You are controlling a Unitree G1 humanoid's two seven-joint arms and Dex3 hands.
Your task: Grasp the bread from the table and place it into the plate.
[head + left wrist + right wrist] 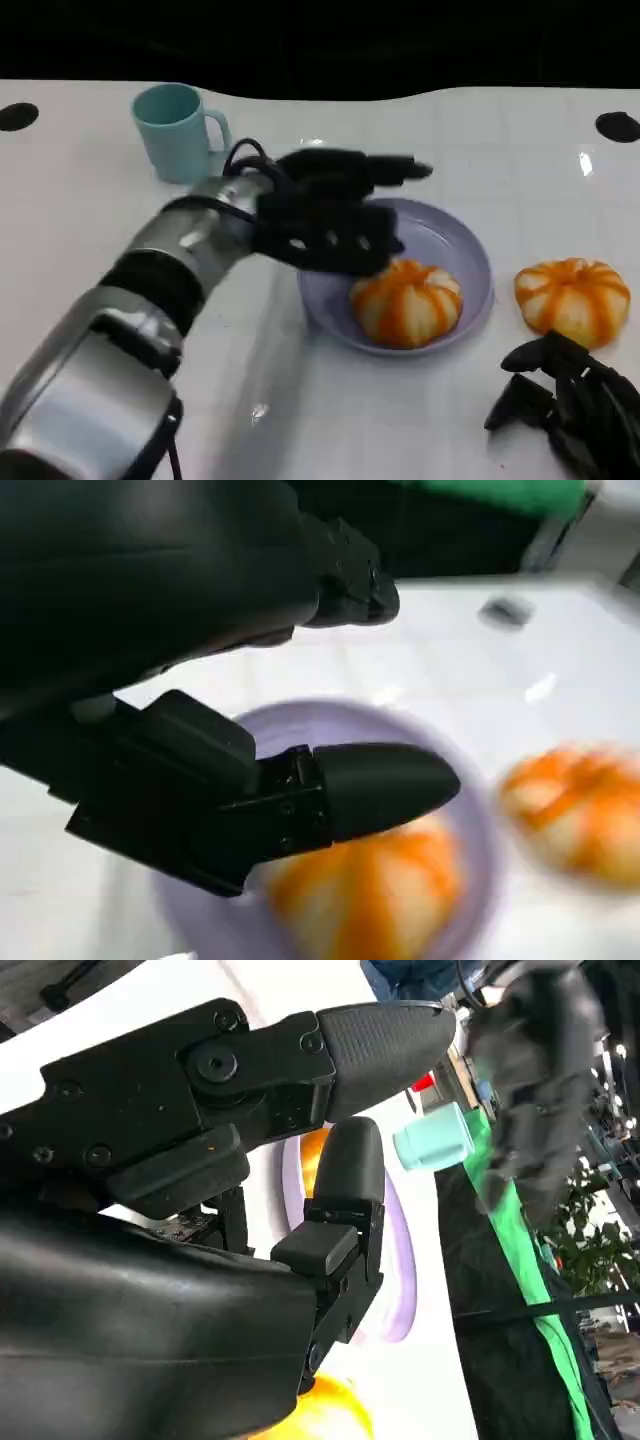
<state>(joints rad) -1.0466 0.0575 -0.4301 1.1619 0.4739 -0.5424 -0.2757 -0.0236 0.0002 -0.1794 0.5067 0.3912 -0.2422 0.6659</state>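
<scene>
One orange-and-white striped bread roll (406,303) is lying inside the lavender plate (455,238), toward its near rim, while a second roll of the same kind (572,298) is resting on the white table (400,420) just beside the plate, on the robot's right. The left hand (325,215) is being held above the far-left part of the plate, close to the plated roll; its fingers (380,785) are being kept spread and extended, and nothing is being gripped between them. The step in hand is judged to be the release and withdrawal over the plate. To be done well, the fingers are best kept apart and the hand lifted straight up before being drawn back, so that the roll is not being dragged or nudged over the rim. The teal mug (178,130), standing behind the left forearm, is to be cleared during the retreat. The right hand (565,395) is being held low near the second roll, not touching it; its fingers are loosely curled around nothing, and it is best kept still so that the roll is not being knocked.
</scene>
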